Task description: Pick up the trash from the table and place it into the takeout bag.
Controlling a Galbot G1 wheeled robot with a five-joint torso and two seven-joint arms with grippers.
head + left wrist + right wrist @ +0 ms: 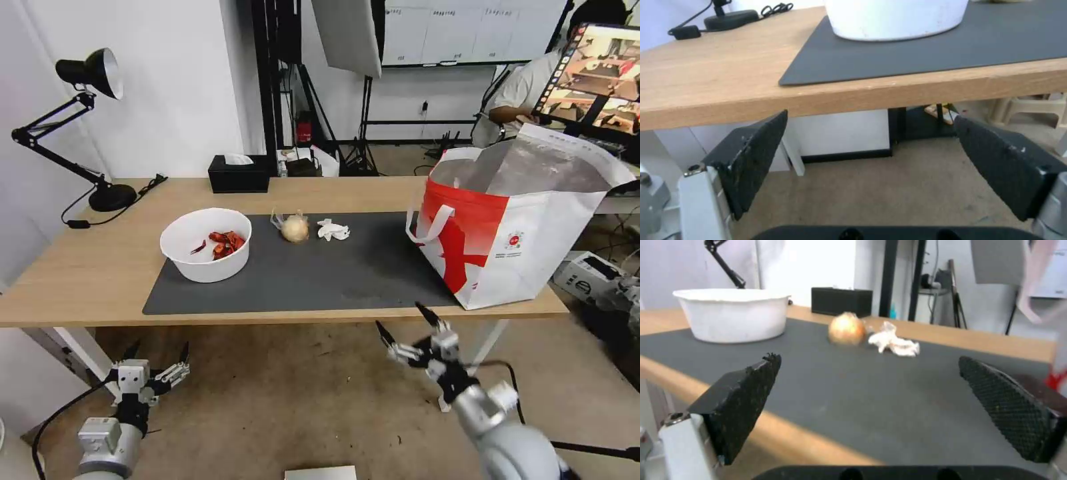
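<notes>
The long light-wood bench carries one dark grey rectangular mat, long axis along the bench. One large white-and-red takeout bag stands upright at the mat's right end, mouth open upward. One white round bowl of red scraps sits at the mat's left end; one yellow onion and one crumpled white tissue lie near the far edge. Both arms hang below the front edge: right gripper and left gripper, fingers spread, empty.
</notes>
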